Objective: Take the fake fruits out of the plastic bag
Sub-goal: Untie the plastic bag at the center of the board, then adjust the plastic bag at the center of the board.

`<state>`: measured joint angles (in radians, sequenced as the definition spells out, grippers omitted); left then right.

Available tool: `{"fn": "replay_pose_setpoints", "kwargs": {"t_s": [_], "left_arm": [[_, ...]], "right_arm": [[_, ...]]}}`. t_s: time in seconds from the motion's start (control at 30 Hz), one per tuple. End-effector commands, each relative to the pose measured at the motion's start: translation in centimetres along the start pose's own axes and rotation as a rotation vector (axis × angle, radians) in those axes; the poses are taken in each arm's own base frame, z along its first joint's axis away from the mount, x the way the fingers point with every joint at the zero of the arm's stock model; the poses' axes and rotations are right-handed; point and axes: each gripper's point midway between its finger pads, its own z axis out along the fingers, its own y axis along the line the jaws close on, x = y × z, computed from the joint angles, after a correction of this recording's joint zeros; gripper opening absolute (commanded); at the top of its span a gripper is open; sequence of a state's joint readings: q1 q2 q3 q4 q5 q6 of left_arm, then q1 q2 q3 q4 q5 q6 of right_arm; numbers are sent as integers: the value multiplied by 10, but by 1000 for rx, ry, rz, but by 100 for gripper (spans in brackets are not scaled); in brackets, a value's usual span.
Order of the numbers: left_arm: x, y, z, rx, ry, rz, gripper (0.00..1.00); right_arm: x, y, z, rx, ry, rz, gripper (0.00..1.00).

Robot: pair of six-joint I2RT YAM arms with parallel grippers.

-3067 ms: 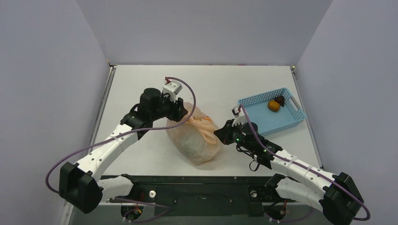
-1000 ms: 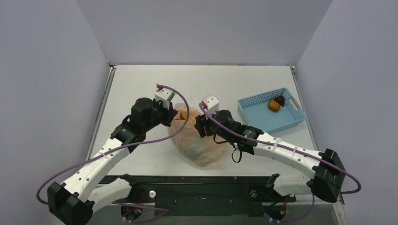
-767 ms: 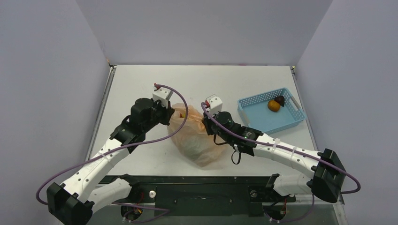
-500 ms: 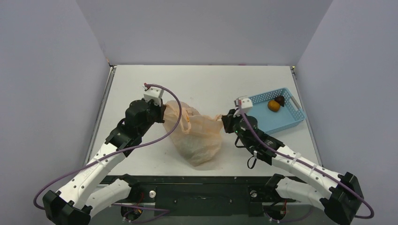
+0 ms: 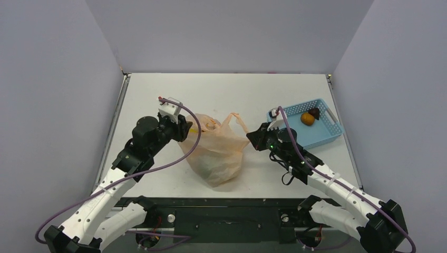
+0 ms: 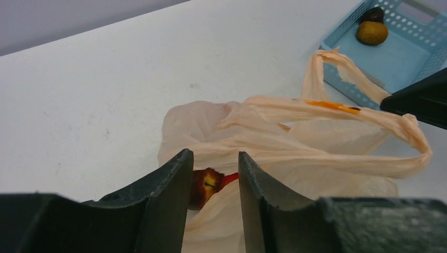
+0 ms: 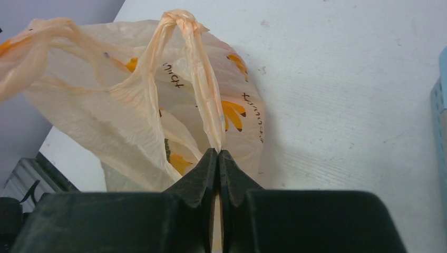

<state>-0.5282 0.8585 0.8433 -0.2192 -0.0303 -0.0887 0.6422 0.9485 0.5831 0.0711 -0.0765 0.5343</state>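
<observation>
Right jaws are clamped on a handle (image 7: 196, 68) of the bag (image 5: 212, 157); left jaws are parted at its mouth. The right jaws' pull holds the mouth open on the tabletop (image 5: 237, 89), exposing a fruit (image 6: 209, 182) inside for removal.

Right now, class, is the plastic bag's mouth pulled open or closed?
Open. The right fingers pinch one loop handle, holding the plastic bag open; a red-yellow fruit shows inside.
</observation>
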Motion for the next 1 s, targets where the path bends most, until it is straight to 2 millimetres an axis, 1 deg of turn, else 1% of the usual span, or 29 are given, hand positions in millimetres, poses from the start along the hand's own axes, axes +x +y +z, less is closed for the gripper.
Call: {"fn": "replay_pose_setpoints", "kwargs": {"t_s": [0.0,0.07,0.17,0.2,0.27,0.37,0.4,0.5,0.6,0.63,0.67,0.7,0.73,0.77,0.8,0.83,0.87,0.9,0.93,0.97], "left_arm": [[-33,-20,-12,117,-116,42,38],[-34,-23,-16,139,-108,64,40],[-47,-36,-18,188,-94,73,43],[-52,-40,-18,205,-58,71,43],[-56,-45,-17,214,5,73,43],[-51,-58,-21,263,66,112,46],[-47,-61,-23,277,81,134,47],[-38,-76,-29,337,127,155,48],[-43,-93,-32,377,132,141,51],[-46,-95,-31,366,128,131,52],[-49,-102,-31,376,125,128,52],[-49,-101,-29,363,125,136,53],[-49,-107,-26,373,129,163,53],[-46,-106,-20,362,143,196,52],[-47,-110,-18,367,142,212,45],[-46,-111,-11,367,151,239,41],[-44,-113,-9,373,153,253,37],[-41,-115,-3,381,156,286,38],[-38,-117,-1,393,158,307,49],[-33,-119,1,406,162,345,55]], "right_arm": [[-32,34,-1,-123,-44,-23,0],[-31,36,-1,-132,-30,-25,0],[-29,40,0,-148,-18,-18,0],[-29,40,1,-148,-14,-16,0],[-29,42,1,-156,-13,-14,0],[-31,44,0,-162,-16,-21,0],[-31,44,-1,-162,-18,-24,0],[-31,44,-1,-165,-19,-27,0],[-28,43,0,-166,-14,-26,0],[-28,43,0,-166,-15,-26,0],[-28,43,0,-168,-14,-24,0],[-28,44,0,-169,-14,-24,0],[-27,44,-1,-170,-12,-23,0],[-27,44,-1,-171,-11,-23,0],[-28,44,-1,-170,-9,-24,0],[-28,44,-2,-169,-9,-25,0],[-28,45,-3,-168,-5,-28,0],[-31,45,-3,-165,-10,-31,0],[-30,44,-4,-159,-3,-34,0],[-34,45,-5,-157,-9,-39,0]]}}
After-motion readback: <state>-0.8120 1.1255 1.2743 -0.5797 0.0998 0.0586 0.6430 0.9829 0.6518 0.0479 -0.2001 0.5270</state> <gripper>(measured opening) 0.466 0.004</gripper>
